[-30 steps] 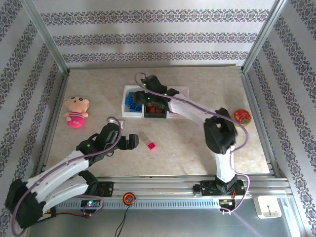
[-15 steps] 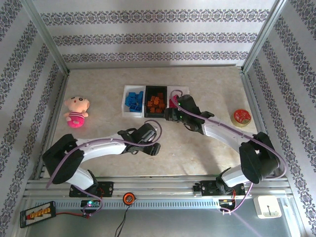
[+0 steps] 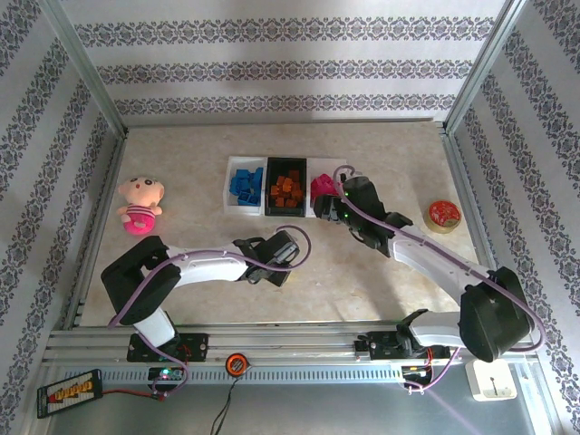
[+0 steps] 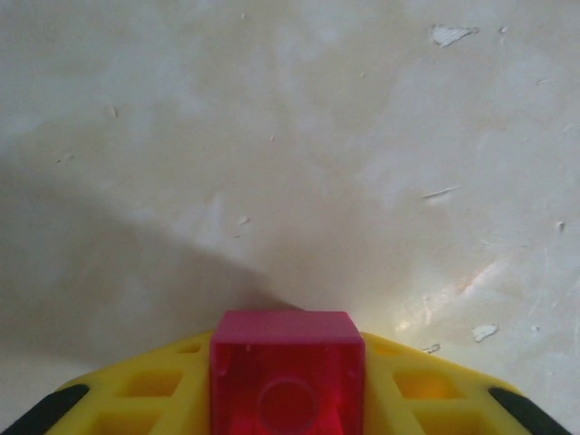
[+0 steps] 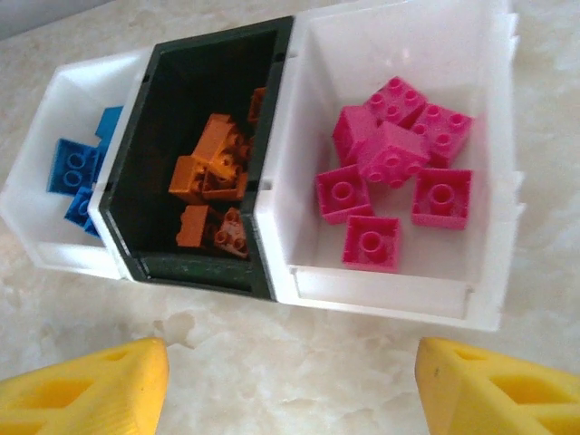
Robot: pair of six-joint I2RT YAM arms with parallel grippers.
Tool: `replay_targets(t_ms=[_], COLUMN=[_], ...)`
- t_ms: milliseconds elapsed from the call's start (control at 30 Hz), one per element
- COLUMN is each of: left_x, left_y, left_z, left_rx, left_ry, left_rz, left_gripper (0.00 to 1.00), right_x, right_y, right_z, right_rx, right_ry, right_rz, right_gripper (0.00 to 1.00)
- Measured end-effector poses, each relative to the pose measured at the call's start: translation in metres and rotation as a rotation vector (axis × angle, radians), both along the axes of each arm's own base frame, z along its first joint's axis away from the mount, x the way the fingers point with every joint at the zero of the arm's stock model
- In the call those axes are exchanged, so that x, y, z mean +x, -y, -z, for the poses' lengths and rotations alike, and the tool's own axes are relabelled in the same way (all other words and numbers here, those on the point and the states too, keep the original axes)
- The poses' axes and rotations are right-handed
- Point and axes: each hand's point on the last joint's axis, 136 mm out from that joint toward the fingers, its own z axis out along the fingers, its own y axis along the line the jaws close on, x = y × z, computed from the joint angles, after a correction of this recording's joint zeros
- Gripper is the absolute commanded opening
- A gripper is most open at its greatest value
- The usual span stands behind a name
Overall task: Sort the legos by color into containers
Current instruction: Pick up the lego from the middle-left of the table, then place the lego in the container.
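Pinched pink brick [image 4: 286, 362] in left gripper [image 4: 287, 403], low over table [image 4: 290, 136], well apart from white tray [image 5: 381, 294] of pink legos [image 5: 391, 154]; hung right gripper [image 5: 292, 367], spread, before that tray. Risked dropping brick mid-carry through shallow pinch.

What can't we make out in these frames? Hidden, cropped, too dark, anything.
- Left wrist: pink brick is cut by the bottom edge; lifted or on the table, cannot tell.
- Top view: left gripper covers that brick.
- Right wrist: blue tray is cut by the left edge and the black tray wall; contents uncountable.
- Right wrist: orange bricks are piled in shadow; count unclear.
- Top view: right gripper hides the pink tray near edge.
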Motion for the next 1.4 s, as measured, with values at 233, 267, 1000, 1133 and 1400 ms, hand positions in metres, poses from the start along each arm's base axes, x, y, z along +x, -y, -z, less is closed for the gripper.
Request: replay_targets(t_ms=[233, 267, 1000, 1133, 1400], left_x=[0.033, 0.046, 0.246, 0.242, 0.181], left_y=[0.052, 0.066, 0.128, 0.126, 0.066], left_z=[-0.057, -0.073, -0.100, -0.112, -0.200], left_rx=[-0.155, -0.202, -0.399, -0.414, -0.512], left_ry=[0.060, 0.080, 0.138, 0.144, 0.278], left_rz=[0.030, 0.032, -0.123, -0.121, -0.124], left_gripper=[0.30, 0.30, 0.78, 1.00, 1.00], right_x=[-0.013, -0.016, -0.049, -0.049, -0.047], right_y=[0.027, 0.030, 0.065, 0.064, 0.064], right_z=[0.003, 0.004, 0.007, 0.007, 0.003], right_rx=[0.000, 0.001, 0.015, 0.006, -0.008], right_ry=[0.017, 0.016, 0.050, 0.056, 0.078], right_rz=[0.076, 0.084, 0.159, 0.149, 0.136], right_gripper=[0.72, 0.73, 0.77, 0.98, 0.98])
